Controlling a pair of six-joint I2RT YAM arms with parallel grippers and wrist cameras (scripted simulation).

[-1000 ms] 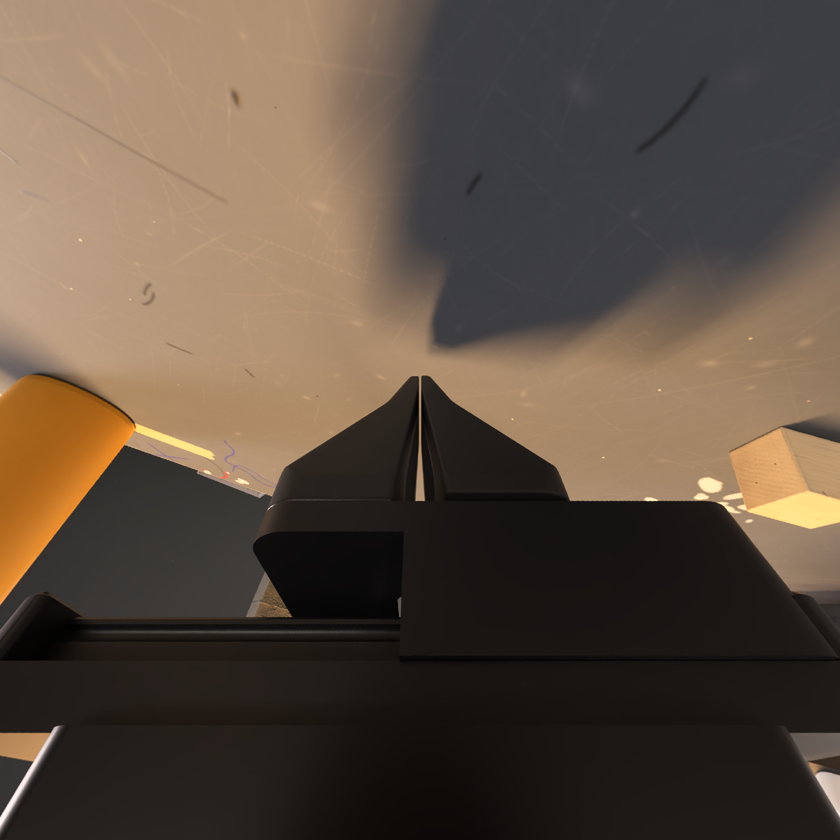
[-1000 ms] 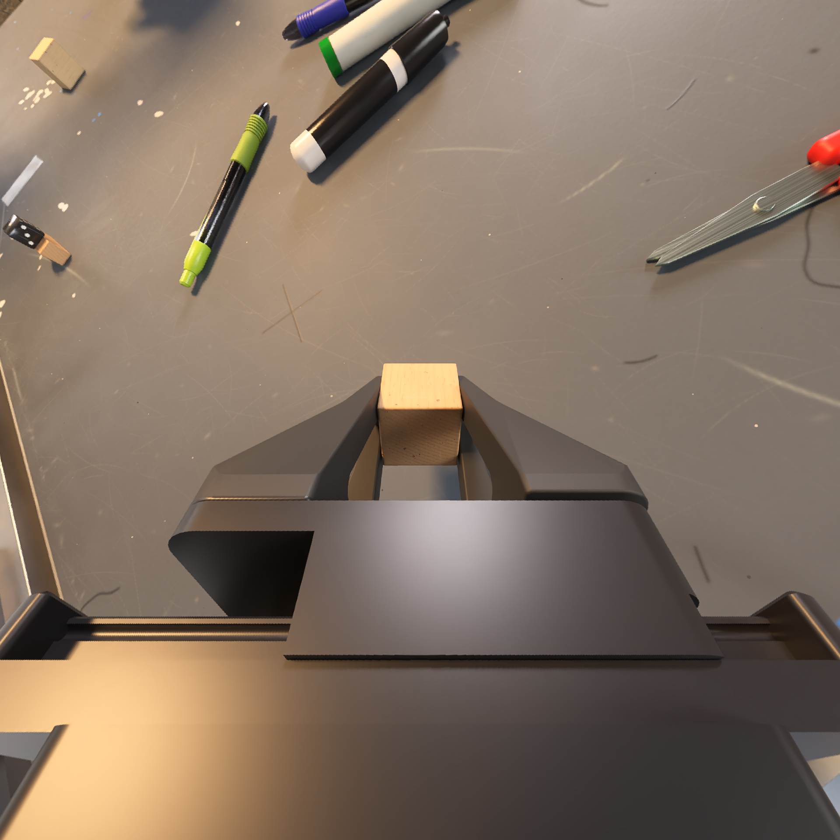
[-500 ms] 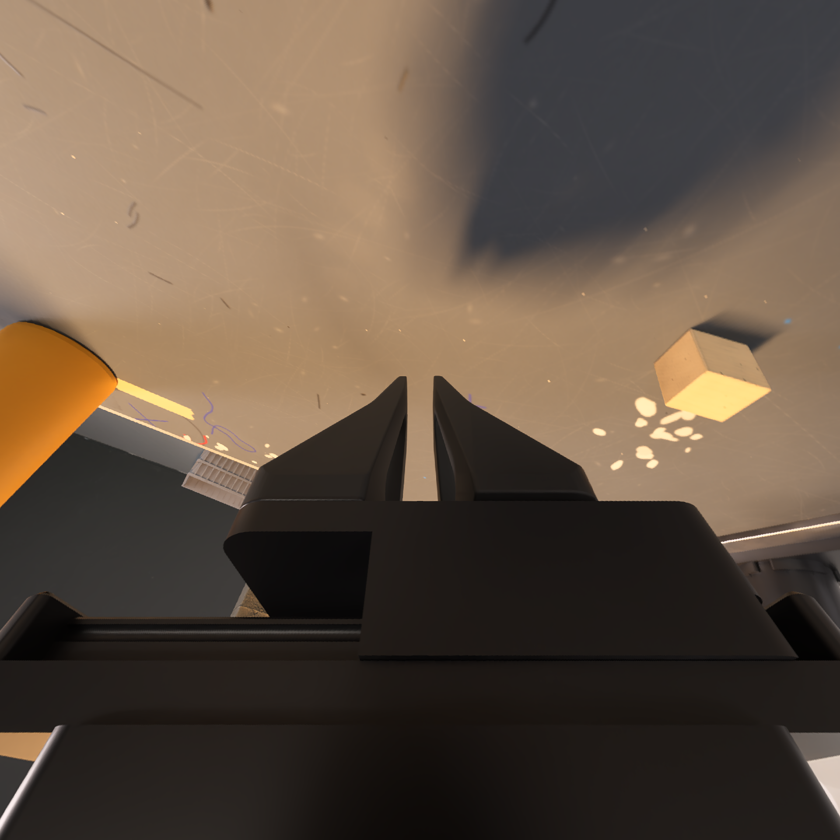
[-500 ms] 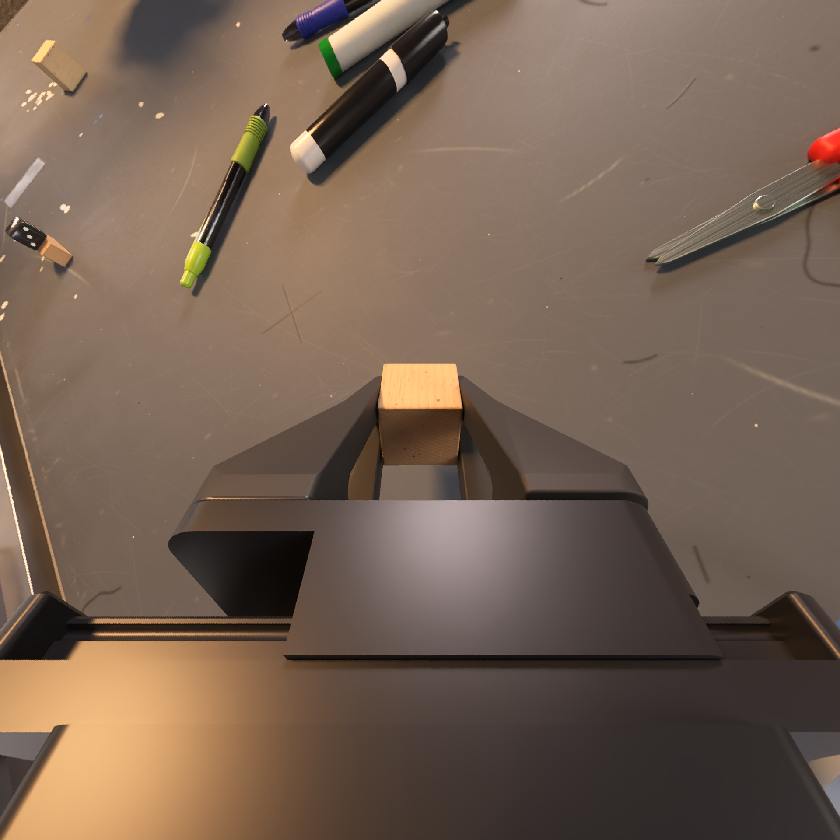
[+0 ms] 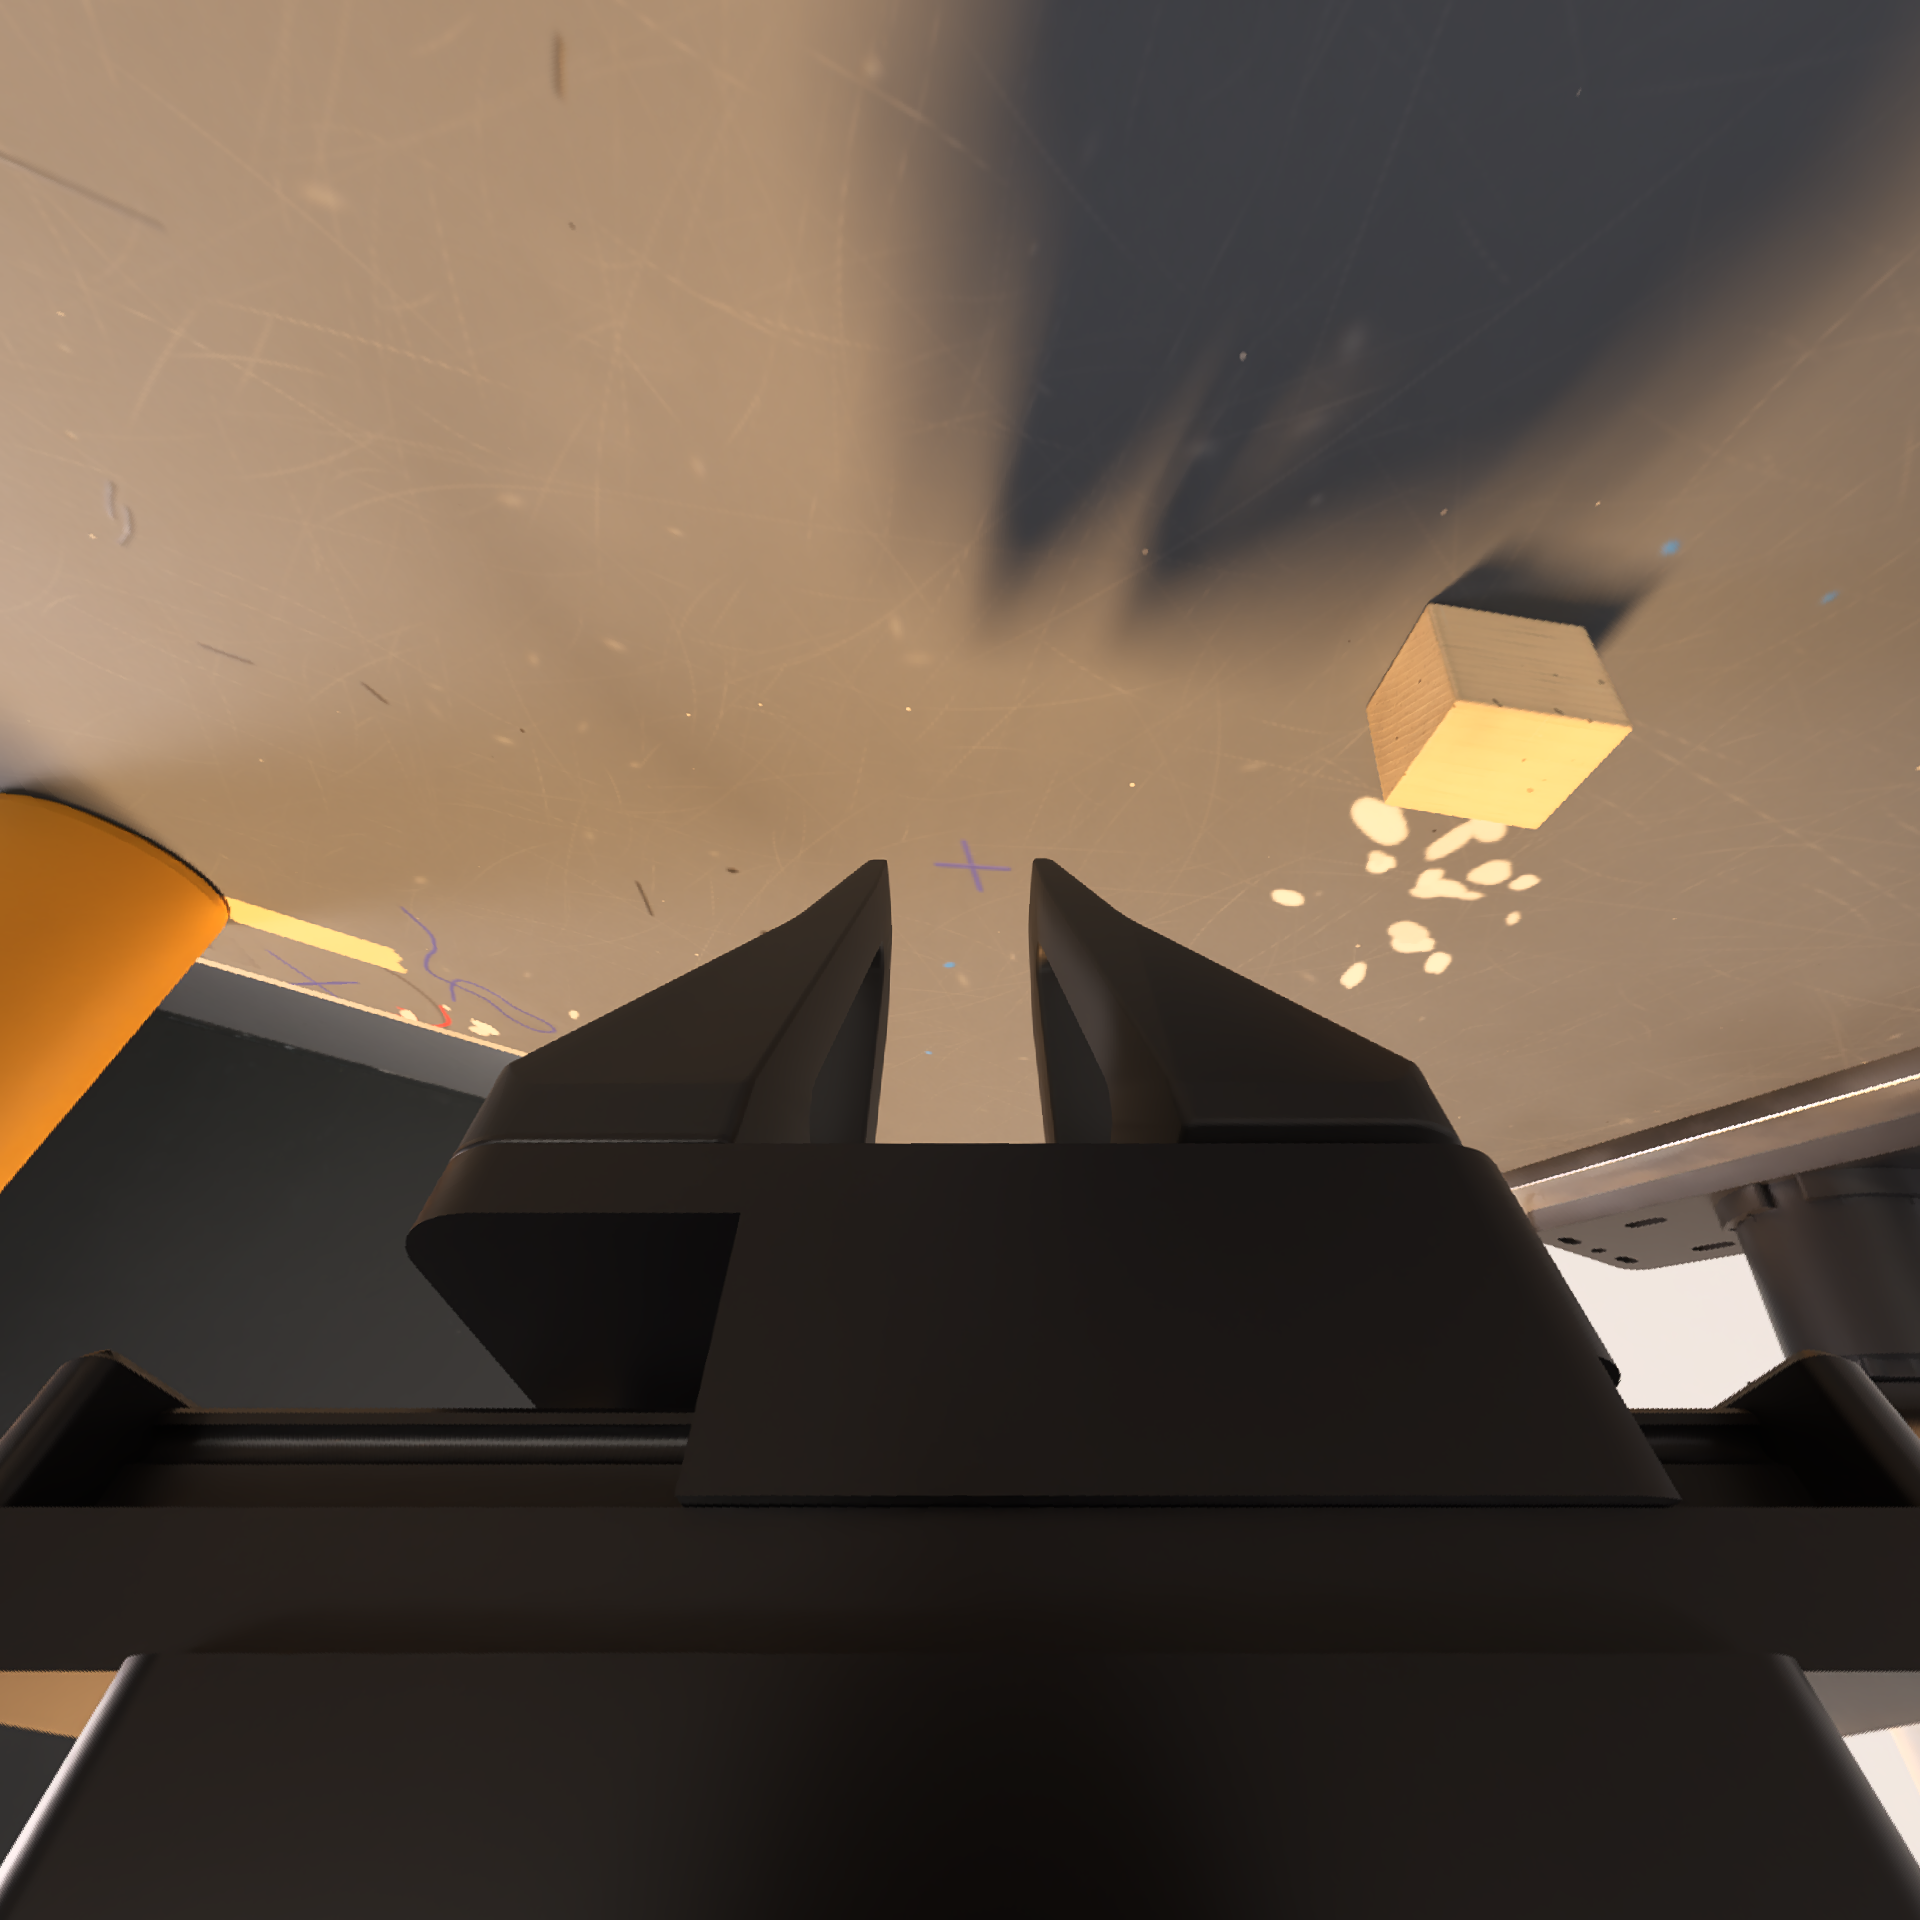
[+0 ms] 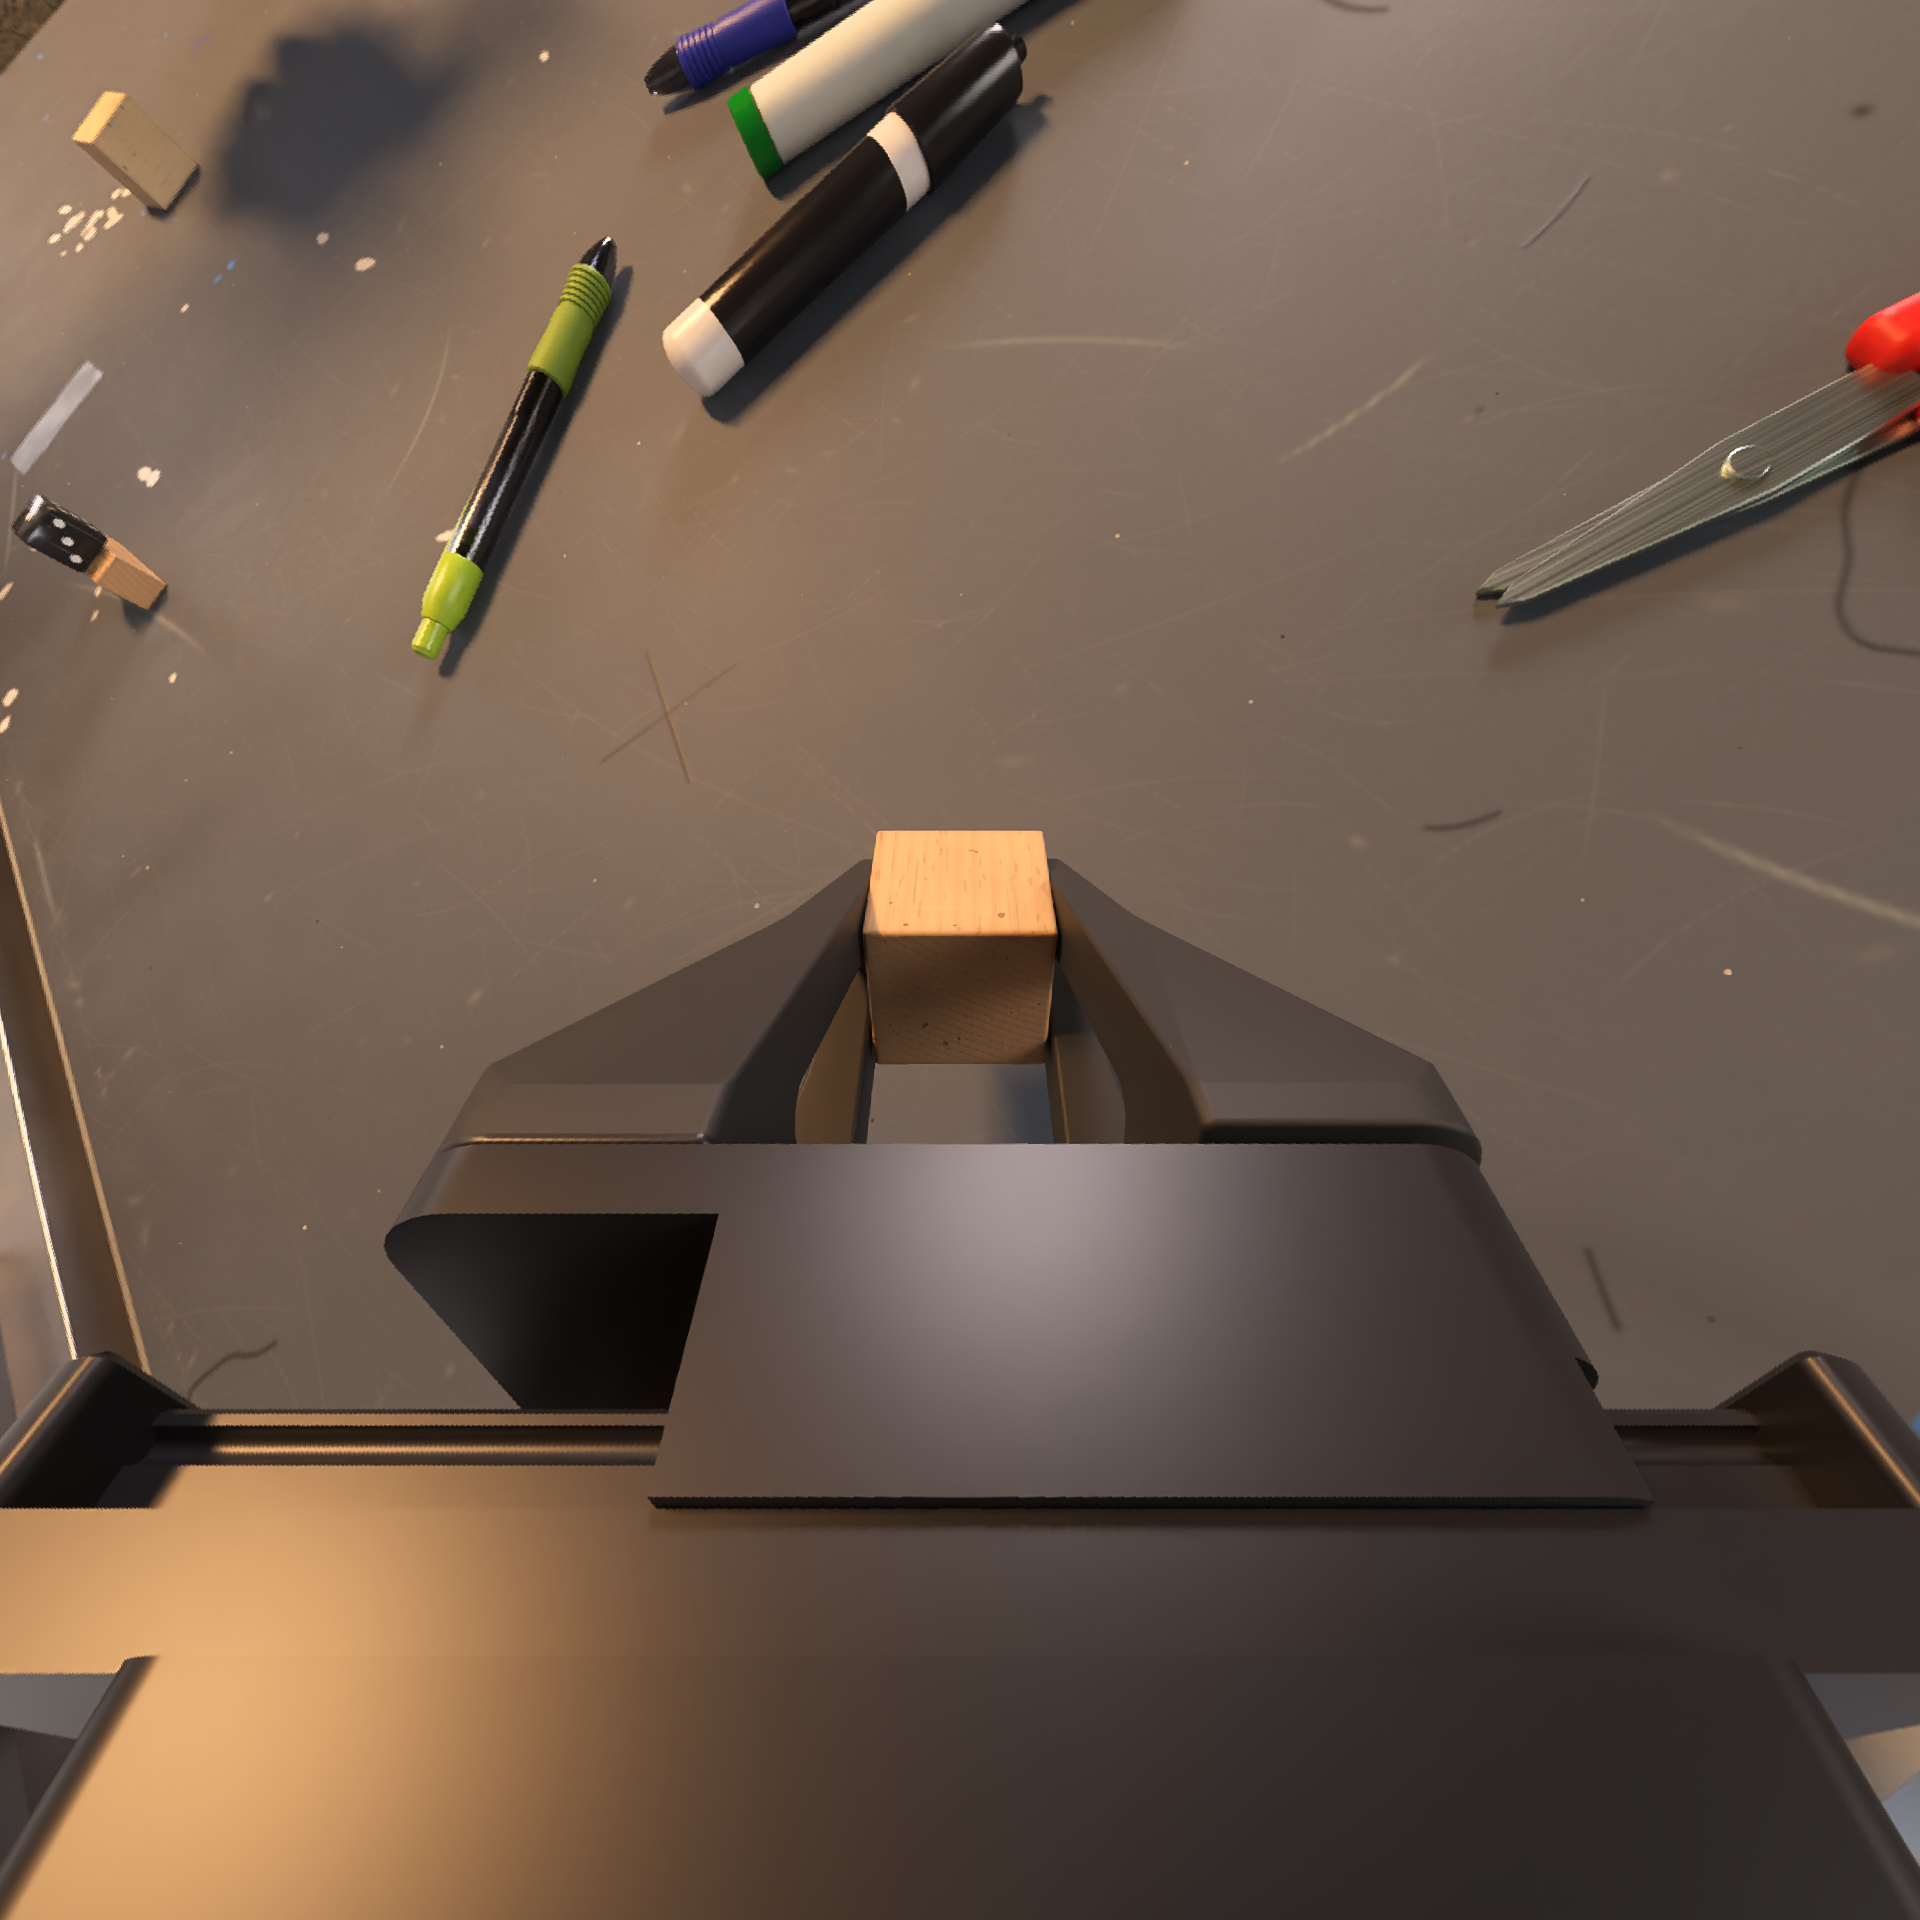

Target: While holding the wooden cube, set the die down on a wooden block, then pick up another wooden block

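While the scratched grey table [image 6: 1299, 644] is seen from above in the right wrist view, its near left edge runs down the frame's left side, and toward that edge the task's small pieces are gathered. Well out from them, a black marker with a white cap [image 6: 842, 218] and a green-and-black pen [image 6: 520, 447] lie slanted in the same direction, the pen's tip toward the far side. The right gripper [image 6: 961, 945] is held clear above the table, its jaws closed flat on two opposite faces of the light wooden cube [image 6: 961, 914], presumably so that it is kept out of play. The left gripper [image 5: 961, 997] is parted a little and holds nothing; a pale wooden block [image 5: 1496, 717] stands ahead to its right, judged the next pick. The black die with white pips [image 6: 57, 530] is stacked on a small wooden block [image 6: 130, 577]; neither has a long axis.
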